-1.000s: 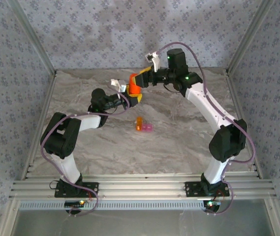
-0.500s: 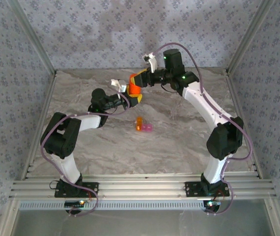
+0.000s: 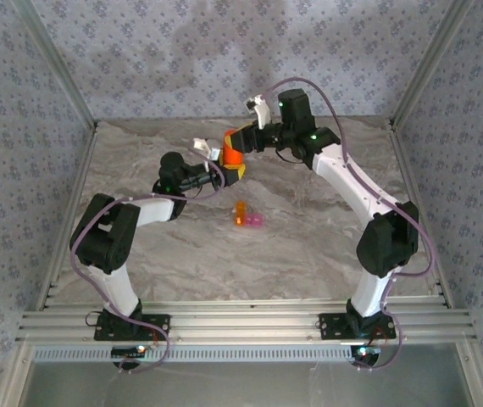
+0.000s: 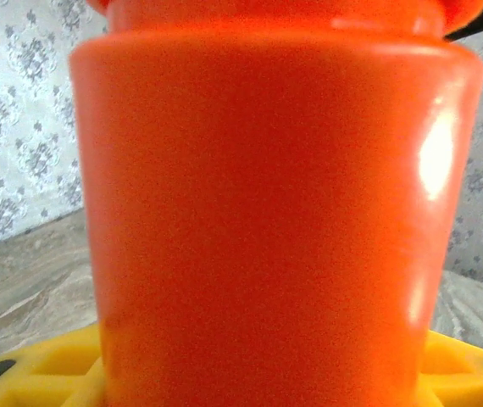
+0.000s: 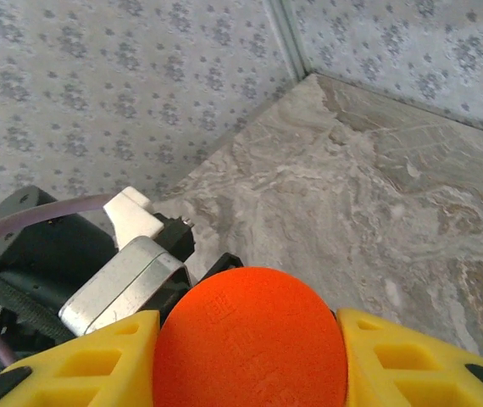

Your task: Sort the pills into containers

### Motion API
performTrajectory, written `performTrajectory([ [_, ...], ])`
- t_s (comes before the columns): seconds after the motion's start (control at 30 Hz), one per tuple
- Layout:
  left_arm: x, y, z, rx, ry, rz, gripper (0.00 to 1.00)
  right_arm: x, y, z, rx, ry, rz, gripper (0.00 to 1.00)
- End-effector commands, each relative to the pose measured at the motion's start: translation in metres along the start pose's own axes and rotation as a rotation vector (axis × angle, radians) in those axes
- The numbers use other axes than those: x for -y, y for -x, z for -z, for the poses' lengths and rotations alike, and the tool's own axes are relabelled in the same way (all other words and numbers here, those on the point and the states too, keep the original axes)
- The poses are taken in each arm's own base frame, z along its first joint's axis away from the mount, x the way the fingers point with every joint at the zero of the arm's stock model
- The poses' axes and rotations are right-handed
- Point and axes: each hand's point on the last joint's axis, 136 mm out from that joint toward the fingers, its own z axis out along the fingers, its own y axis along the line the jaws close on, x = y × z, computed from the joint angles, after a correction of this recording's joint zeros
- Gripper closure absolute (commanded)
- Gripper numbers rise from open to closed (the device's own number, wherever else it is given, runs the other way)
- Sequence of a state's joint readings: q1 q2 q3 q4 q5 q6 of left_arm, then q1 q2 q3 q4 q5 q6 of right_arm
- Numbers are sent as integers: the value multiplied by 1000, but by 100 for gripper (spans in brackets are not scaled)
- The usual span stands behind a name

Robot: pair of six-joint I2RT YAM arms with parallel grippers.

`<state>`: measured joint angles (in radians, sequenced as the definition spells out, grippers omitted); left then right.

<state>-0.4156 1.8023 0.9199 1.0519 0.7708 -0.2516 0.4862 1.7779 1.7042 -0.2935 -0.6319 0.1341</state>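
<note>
A tall orange-red bottle (image 3: pixel 233 155) is held upright in the air over the back middle of the table. My left gripper (image 3: pixel 232 168) is shut on its body, and in the left wrist view the bottle (image 4: pixel 275 212) looms close, with yellow fingers (image 4: pixel 47 373) at the bottom corners. My right gripper (image 3: pixel 239 138) comes in from the right at the bottle's top, its yellow fingers (image 5: pixel 89 365) pressed on both sides of the round orange cap (image 5: pixel 250 339). The containers (image 3: pixel 248 217), a tiny orange and pink pair, lie on the table in front of the bottle. The pills are hidden.
The marble-patterned table (image 3: pixel 309 237) is boxed in by patterned walls at the back and both sides. An aluminium rail (image 3: pixel 241 326) carries the arm bases at the near edge. In the right wrist view the left arm's wrist block (image 5: pixel 123 280) sits just behind the cap.
My right gripper has shifted slightly left over the bottle top and its fingers have come together on the cap. The left arm and bottle have stayed put.
</note>
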Motion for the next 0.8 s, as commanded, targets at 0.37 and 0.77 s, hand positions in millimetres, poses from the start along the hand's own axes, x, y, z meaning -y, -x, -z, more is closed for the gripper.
performTrajectory([
  [0.37, 3, 33, 5, 71, 86, -127, 100, 29, -65, -21, -8, -307, -265, 72],
  [0.77, -1, 28, 2, 57, 78, -114, 100, 15, -16, 7, 87, -223, -253, 43],
])
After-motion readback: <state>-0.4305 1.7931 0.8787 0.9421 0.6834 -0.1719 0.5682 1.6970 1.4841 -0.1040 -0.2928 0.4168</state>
